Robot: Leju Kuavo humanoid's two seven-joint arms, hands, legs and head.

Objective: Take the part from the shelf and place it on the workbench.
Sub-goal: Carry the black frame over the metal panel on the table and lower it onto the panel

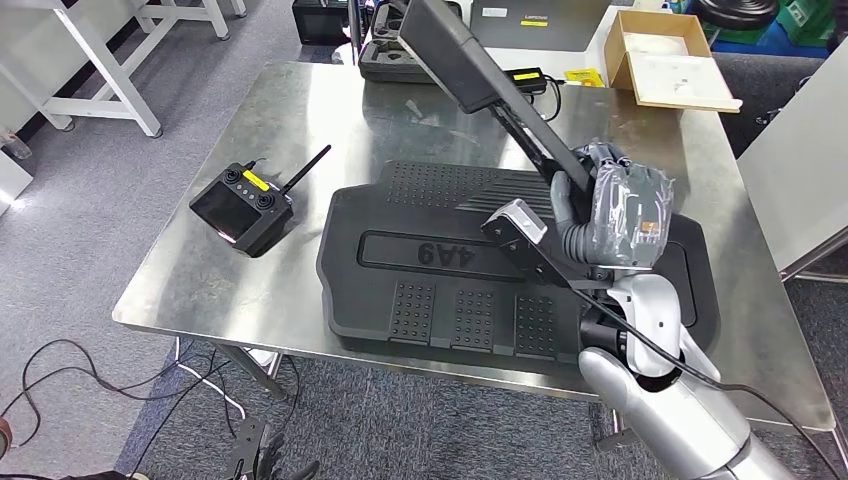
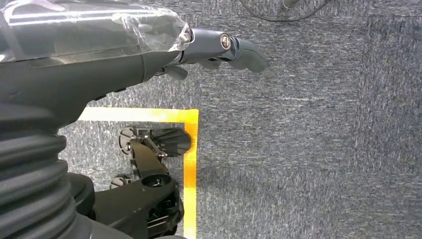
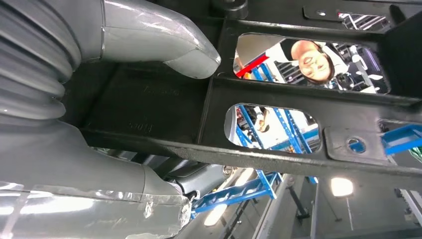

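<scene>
The steel workbench [image 1: 200,270] spreads below me, and on it lies one broad black moulded panel [image 1: 440,290] with raised lettering that reads "4A9" from my side. Above the panel I hold the part [image 1: 470,60], a long black metal bracket with cut-out windows, tilted up and away from me so its far end hangs over the bench's back edge. My right hand [image 1: 600,215], wrapped in clear plastic film, has its fingers clamped round the bracket's bar; my right wrist view shows my thumb [image 3: 164,40] pressed against the black frame [image 3: 298,119], with faint stamped marks I cannot read. My left hand [image 2: 219,47] hangs over grey carpet with fingers apart and nothing in them, next to a yellow floor line [image 2: 190,169]. Near the bench's left corner rests one black handheld controller [image 1: 245,208] with a yellow label and an antenna. At the far right corner sits one open cardboard box [image 1: 665,60].
</scene>
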